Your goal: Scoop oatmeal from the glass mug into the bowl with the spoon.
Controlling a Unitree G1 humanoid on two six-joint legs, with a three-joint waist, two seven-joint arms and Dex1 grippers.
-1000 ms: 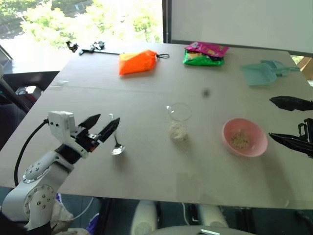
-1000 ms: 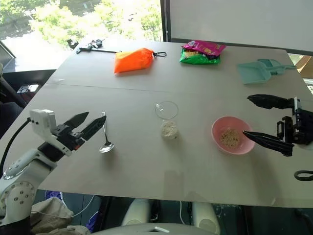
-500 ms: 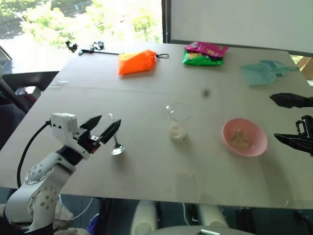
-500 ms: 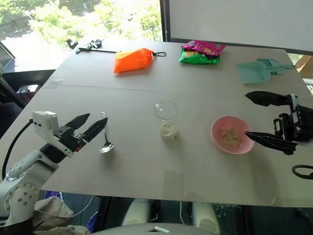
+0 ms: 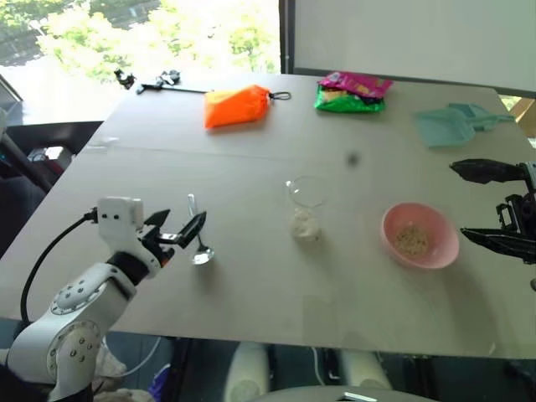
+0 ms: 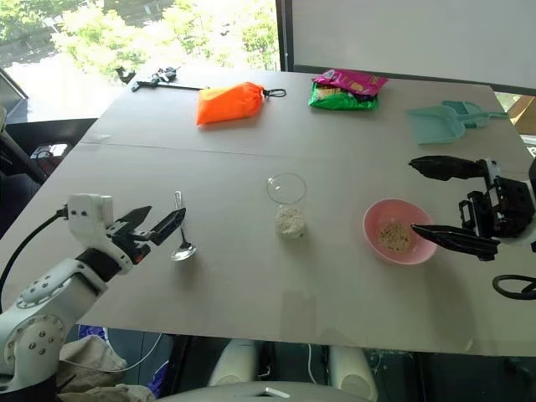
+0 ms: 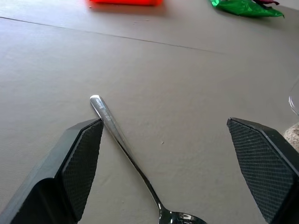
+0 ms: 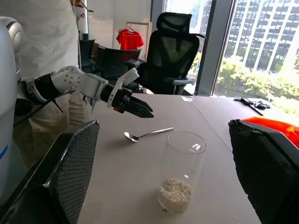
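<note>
Big grey tabletop [image 6: 251, 276] holds everything. Clear glass mug [image 6: 288, 206] stands mid-table, pale oatmeal flakes [image 6: 290, 221] in its bottom. Shallow pink plastic bowl [image 6: 399, 232] sits right of the mug, apart, some flakes inside. Slim silver metal spoon [image 6: 180, 230] lies flat left of the mug, head toward the near edge. Along the far edge, left to right: black tool [image 6: 151, 79], orange pouch [image 6: 229, 102], green-and-pink snack bag [image 6: 345, 90], pale teal dustpan-like scoop [image 6: 444, 120]. Left gripper [image 6: 153, 227] sits just left of the spoon, right gripper [image 6: 442, 201] right of the bowl.

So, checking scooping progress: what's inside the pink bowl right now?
A small patch of oatmeal lies on the floor of the bowl; most of the pink floor is bare. The right gripper's lower finger covers its right rim.
</note>
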